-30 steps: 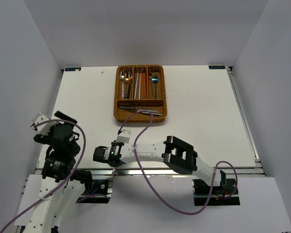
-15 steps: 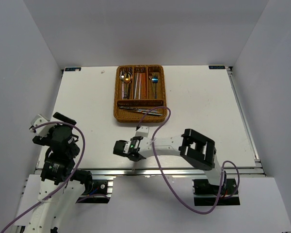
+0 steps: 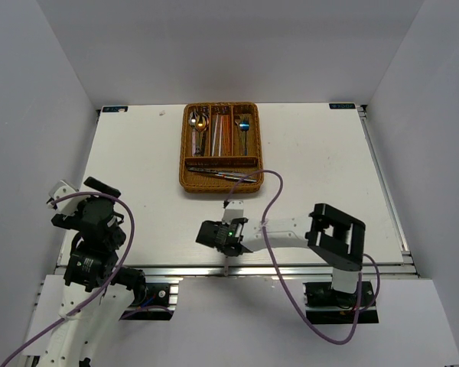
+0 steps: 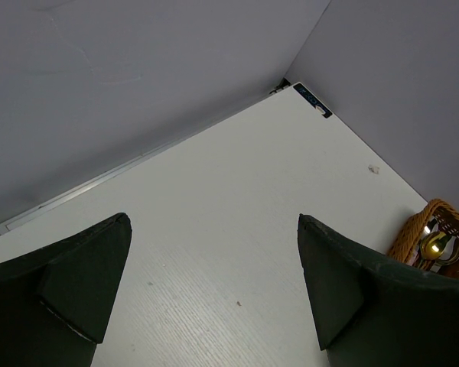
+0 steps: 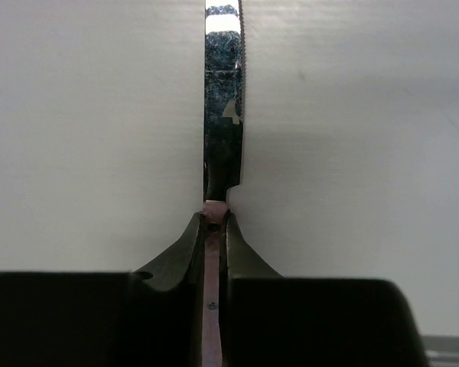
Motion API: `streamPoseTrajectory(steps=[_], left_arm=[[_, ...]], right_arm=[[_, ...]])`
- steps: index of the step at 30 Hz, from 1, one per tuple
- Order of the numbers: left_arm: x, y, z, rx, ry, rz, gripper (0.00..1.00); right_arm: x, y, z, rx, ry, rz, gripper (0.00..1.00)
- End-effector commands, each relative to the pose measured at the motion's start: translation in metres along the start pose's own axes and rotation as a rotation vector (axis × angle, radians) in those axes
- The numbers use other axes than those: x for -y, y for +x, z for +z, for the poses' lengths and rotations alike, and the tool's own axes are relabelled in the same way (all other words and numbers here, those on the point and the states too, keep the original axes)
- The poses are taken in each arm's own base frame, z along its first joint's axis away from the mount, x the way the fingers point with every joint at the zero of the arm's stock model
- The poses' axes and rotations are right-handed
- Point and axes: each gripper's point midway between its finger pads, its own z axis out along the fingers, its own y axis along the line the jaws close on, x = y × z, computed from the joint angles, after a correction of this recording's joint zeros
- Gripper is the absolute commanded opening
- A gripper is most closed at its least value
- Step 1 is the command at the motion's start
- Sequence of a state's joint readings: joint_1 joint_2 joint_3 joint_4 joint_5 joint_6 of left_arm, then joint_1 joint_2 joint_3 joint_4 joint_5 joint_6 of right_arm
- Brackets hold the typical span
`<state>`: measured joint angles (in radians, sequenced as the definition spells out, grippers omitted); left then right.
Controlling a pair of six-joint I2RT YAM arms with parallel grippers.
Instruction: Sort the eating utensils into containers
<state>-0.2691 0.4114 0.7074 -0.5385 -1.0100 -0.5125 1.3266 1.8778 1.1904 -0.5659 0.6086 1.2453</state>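
While a shiny serrated knife (image 5: 223, 99) sat pinched by its pinkish handle between the nearly closed fingers (image 5: 182, 248) of the right gripper (image 5: 214, 223), its blade reached out over the white worktop (image 5: 84, 115). From above, that gripper hung near the worktop's front edge, well apart from the brown wicker tray (image 3: 184, 149). Spoons (image 3: 200, 122) and a blue-handled fork (image 3: 244, 125) lay in the tray's long slots, and silver pieces (image 3: 231, 176), apparently knives, lay crosswise at its near end. The left gripper (image 4: 212, 252) hovered over the near left of the worktop, fingers spread wide.
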Motion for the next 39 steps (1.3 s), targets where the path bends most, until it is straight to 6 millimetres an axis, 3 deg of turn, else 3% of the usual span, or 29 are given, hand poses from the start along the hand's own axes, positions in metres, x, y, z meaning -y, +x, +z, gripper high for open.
streamPoseTrajectory(steps=[1,6,11,13,16,18,19,20,21,22,23,24,25,31,36,39], left_arm=[[0.001,0.003,0.0,-0.005,0.011,0.013,0.98],[0.004,0.004,0.0,-0.01,0.021,0.016,0.98],[0.006,0.005,0.0,-0.015,0.032,0.021,0.98],[0.009,0.007,0.001,-0.022,0.042,0.027,0.98],[0.013,0.009,0.001,-0.03,0.06,0.033,0.98],[0.015,0.01,0.001,-0.036,0.068,0.038,0.98],[0.016,0.011,0.001,-0.037,0.07,0.039,0.98],[0.017,0.012,0.001,-0.041,0.075,0.042,0.98],[0.019,0.013,0.001,-0.047,0.086,0.043,0.98],[0.02,0.014,0.001,-0.049,0.092,0.047,0.98],[0.021,0.014,0.001,-0.051,0.096,0.048,0.98],[0.022,0.014,0.001,-0.052,0.101,0.046,0.98],[0.022,0.014,0.001,-0.052,0.103,0.047,0.98],[0.033,0.019,-0.002,-0.073,0.171,0.066,0.98],[0.038,0.02,-0.003,-0.08,0.202,0.075,0.98],[0.041,0.022,-0.003,-0.085,0.211,0.079,0.98]], right_arm=[[0.05,0.038,-0.011,-0.093,0.066,-0.141,0.0],[0.007,-0.016,-0.071,0.079,-0.259,-0.323,0.0],[-0.006,-0.066,-0.124,0.273,-0.44,-0.501,0.0],[-0.016,-0.095,-0.139,0.433,-0.503,-0.692,0.0],[-0.009,-0.167,-0.142,0.584,-0.529,-0.839,0.0],[-0.021,-0.183,-0.149,0.636,-0.653,-0.977,0.0],[-0.014,-0.209,-0.142,0.711,-0.609,-1.079,0.0],[-0.018,-0.216,-0.128,0.713,-0.605,-1.14,0.0],[-0.028,-0.234,-0.139,0.752,-0.641,-1.183,0.0],[-0.017,-0.247,-0.12,0.7,-0.595,-1.244,0.0],[-0.021,-0.247,-0.091,0.624,-0.589,-1.283,0.0],[-0.031,-0.267,-0.099,0.652,-0.604,-1.298,0.0],[-0.027,-0.27,-0.069,0.591,-0.581,-1.346,0.0],[-0.023,-0.292,-0.01,0.5,-0.559,-1.415,0.0],[-0.013,-0.291,0.015,0.451,-0.623,-1.37,0.0],[-0.01,-0.28,0.022,0.426,-0.658,-1.355,0.0]])
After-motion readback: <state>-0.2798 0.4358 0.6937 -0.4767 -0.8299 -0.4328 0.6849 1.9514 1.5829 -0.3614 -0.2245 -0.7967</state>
